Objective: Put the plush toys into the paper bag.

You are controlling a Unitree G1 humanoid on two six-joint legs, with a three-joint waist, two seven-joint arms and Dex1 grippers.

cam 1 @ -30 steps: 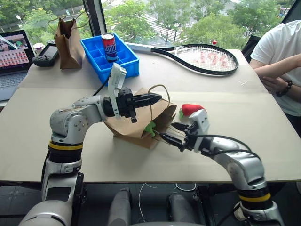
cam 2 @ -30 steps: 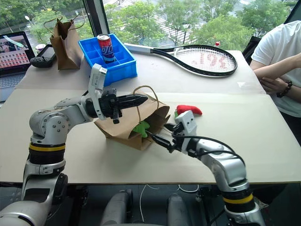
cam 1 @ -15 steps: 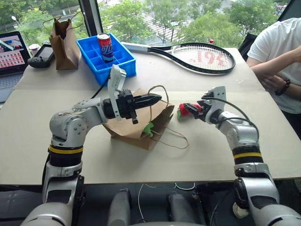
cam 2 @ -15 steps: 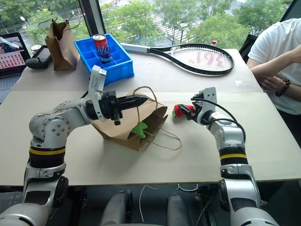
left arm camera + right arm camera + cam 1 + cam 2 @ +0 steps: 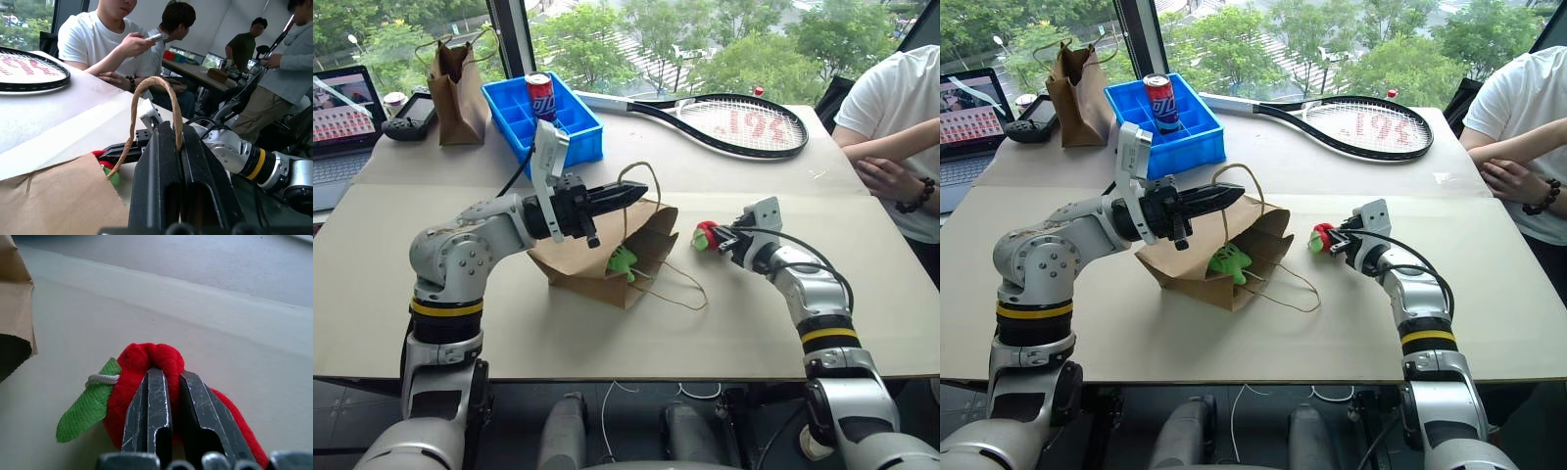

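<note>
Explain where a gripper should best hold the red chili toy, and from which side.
Grip the red chili toy across its plump red body, near the green stem, coming in low from the side away from the paper bag. It lies flat and soft, so it pinches easily; the right gripper already squeezes it there.

- Paper bag (image 5: 592,257): light-brown kraft, handles of the same colour.
- Chili toy (image 5: 146,382): red body, green stem, white cord loop.
- Lobed toy (image 5: 1227,261): bright green.
- Pincer fingers (image 5: 149,406): black, scuffed grey.
- Tabletop (image 5: 705,323): pale beige.
- Tray (image 5: 570,132): blue.
- Racket (image 5: 744,122): black frame, red lettering across white strings.
</note>
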